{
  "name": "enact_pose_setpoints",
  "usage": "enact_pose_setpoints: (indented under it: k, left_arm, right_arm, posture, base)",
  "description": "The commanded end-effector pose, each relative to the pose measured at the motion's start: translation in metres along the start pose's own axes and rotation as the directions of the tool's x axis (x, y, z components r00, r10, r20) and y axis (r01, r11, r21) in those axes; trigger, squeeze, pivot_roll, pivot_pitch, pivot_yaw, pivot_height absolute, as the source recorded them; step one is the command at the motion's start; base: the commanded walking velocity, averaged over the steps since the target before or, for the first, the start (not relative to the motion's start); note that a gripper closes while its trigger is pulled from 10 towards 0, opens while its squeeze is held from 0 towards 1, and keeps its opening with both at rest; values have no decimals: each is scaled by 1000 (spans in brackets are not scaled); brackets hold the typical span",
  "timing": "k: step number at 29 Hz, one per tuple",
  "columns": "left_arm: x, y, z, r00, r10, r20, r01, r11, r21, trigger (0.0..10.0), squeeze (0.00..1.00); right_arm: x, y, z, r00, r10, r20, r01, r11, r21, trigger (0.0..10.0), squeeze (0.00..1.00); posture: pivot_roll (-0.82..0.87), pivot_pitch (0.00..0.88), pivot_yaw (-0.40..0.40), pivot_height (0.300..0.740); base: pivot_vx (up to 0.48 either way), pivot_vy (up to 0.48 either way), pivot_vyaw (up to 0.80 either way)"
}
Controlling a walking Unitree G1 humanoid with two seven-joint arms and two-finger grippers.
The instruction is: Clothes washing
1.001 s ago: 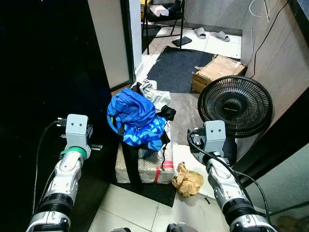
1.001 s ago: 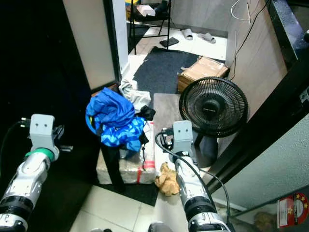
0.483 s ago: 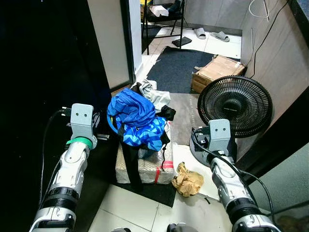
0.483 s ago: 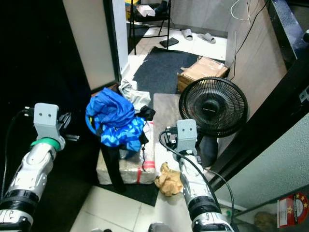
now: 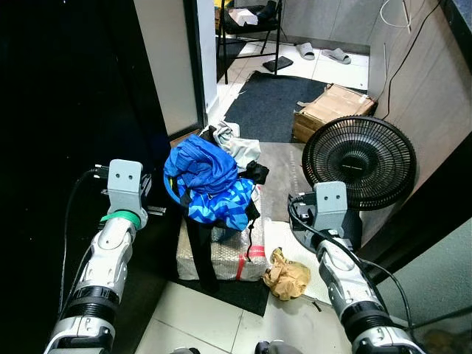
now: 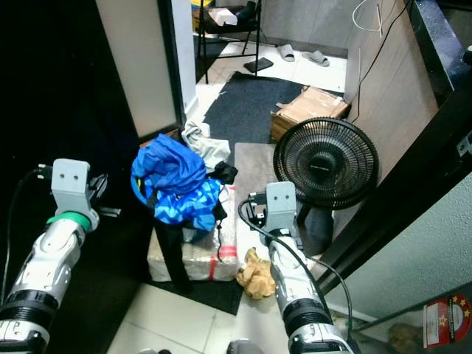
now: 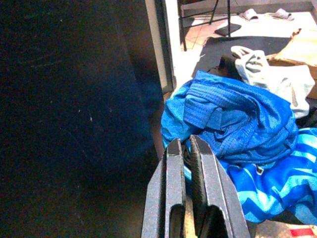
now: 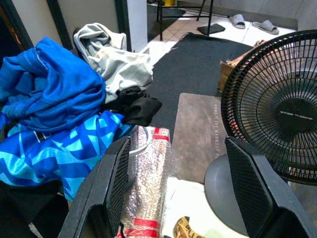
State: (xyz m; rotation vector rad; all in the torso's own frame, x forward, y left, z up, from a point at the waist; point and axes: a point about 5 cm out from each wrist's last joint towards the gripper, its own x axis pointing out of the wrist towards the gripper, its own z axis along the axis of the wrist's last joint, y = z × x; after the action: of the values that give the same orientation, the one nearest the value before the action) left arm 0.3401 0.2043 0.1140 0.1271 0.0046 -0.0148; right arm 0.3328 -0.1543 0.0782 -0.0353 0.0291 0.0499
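While both arms are reaching forward over the floor, the left gripper (image 7: 187, 163) is holding its fingers pressed together just short of the clothes, and the right gripper (image 8: 185, 188) is spreading its fingers wide beside the fan (image 5: 359, 162). The pile of clothes (image 5: 210, 181) is sitting heaped on a wrapped bundle (image 5: 228, 251). Being soft, light and floppy, the blue garment (image 7: 237, 111) is probably best pinched at a raised fold on top, since loose fabric may trail or slip.

Blue mesh cloth pile (image 5: 208, 184), bubble-wrapped bundle (image 5: 221, 254)
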Motion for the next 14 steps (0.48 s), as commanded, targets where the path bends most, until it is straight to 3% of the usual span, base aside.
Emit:
enact_pose_setpoints:
  k: [1, 14]
  left_arm:
    - [-3, 4, -5, 1000, 11, -26, -10, 1000, 12, 10000, 0]
    - [-8, 2, -13, 999, 26, -46, -26, 1000, 0, 10000, 0]
  right_arm:
    - [-1, -1, -3, 1000, -5, -15, 5, 1000, 7, 10000, 0]
    - [-3, 2, -6, 1000, 5, -17, -5, 1000, 17, 10000, 0]
  posture:
    - [-20, 33, 63, 740]
    - [-24, 42, 48, 740]
  base:
    - [0, 0, 0]
    - [0, 0, 0]
